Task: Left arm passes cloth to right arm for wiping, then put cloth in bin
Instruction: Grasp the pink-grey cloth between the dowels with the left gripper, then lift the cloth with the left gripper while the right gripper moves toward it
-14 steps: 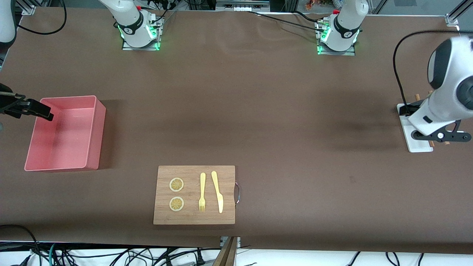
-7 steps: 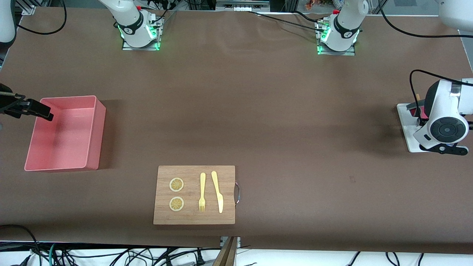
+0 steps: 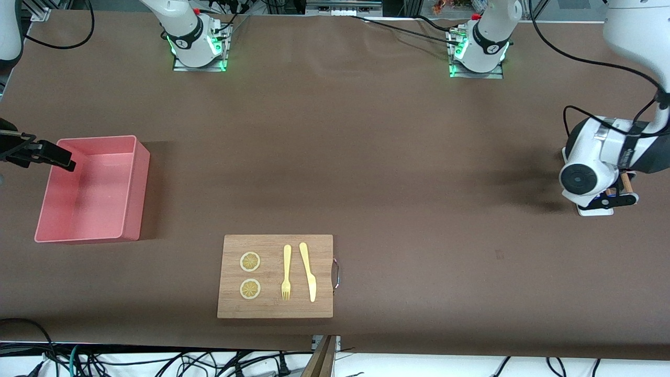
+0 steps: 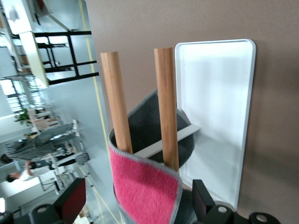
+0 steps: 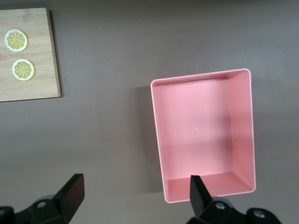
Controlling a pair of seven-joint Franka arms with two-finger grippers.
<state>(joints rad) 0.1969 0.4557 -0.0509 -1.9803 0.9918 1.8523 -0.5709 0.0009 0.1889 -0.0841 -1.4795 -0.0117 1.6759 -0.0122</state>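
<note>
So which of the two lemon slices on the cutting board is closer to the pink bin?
The lemon slice farther from the front camera; it lies nearer the salmon-pink bin than the other lemon slice, which sits by the cutting board's near edge.

**Board, cutlery and rack on the brown desk**

A wooden cutting board (image 3: pixel 275 276) lies on the desk (image 3: pixel 366 157), near the front camera. On it sit two lemon slices (image 3: pixel 250 262), a yellow fork (image 3: pixel 286 272) and a yellow knife (image 3: pixel 308 271) side by side. At the left arm's end stands a flat white tray (image 4: pixel 219 116) with two upright wooden pegs (image 4: pixel 167 107).
</note>
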